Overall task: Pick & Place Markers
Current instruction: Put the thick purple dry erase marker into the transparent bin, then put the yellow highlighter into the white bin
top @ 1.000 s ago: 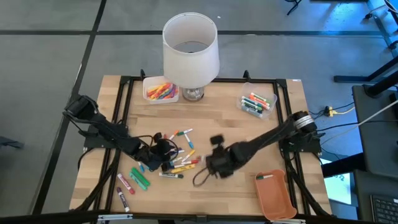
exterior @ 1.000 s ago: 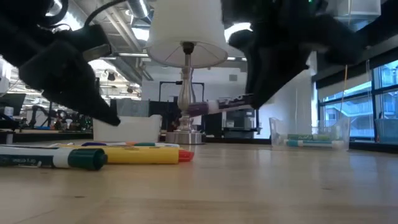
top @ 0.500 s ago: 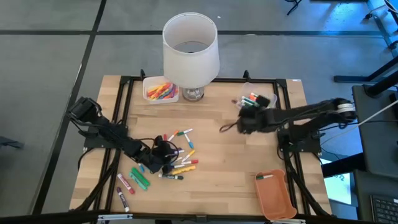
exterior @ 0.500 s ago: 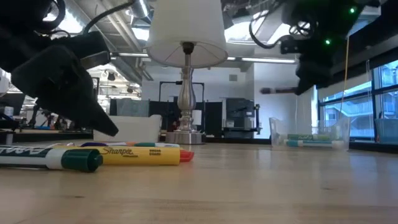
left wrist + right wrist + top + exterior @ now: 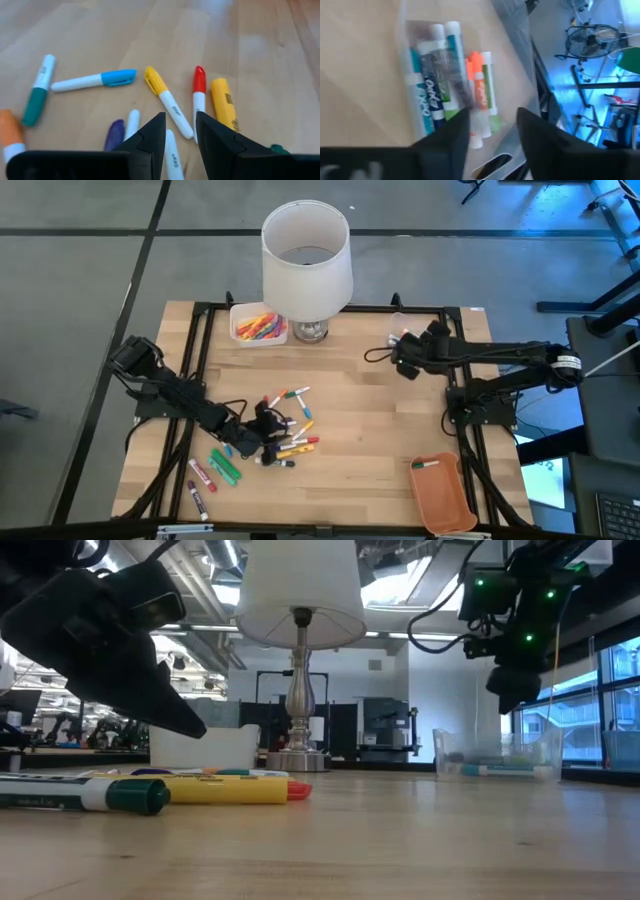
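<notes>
Loose markers (image 5: 290,430) lie in a pile left of the table's centre; in the left wrist view I see yellow-capped (image 5: 167,102), red-capped (image 5: 199,100) and blue-capped (image 5: 95,80) ones. My left gripper (image 5: 262,425) (image 5: 179,120) stands open just above this pile, slanting down. My right gripper (image 5: 405,360) (image 5: 492,117) hangs open over the clear bin (image 5: 500,755) at the far right. A dark marker (image 5: 450,72), blurred, lies over the markers in that bin.
A white lamp (image 5: 306,265) stands at the far middle, with a bin of bright markers (image 5: 258,326) to its left. An orange tray (image 5: 440,495) holding one marker sits at the near right. Green and purple markers (image 5: 225,465) lie near left.
My right gripper has carried a dark marker from the table's middle toward the far right edge, rolling as it went. Over the clear bin it has opened and let the marker go into the bin. My left gripper has stayed over the pile.
</notes>
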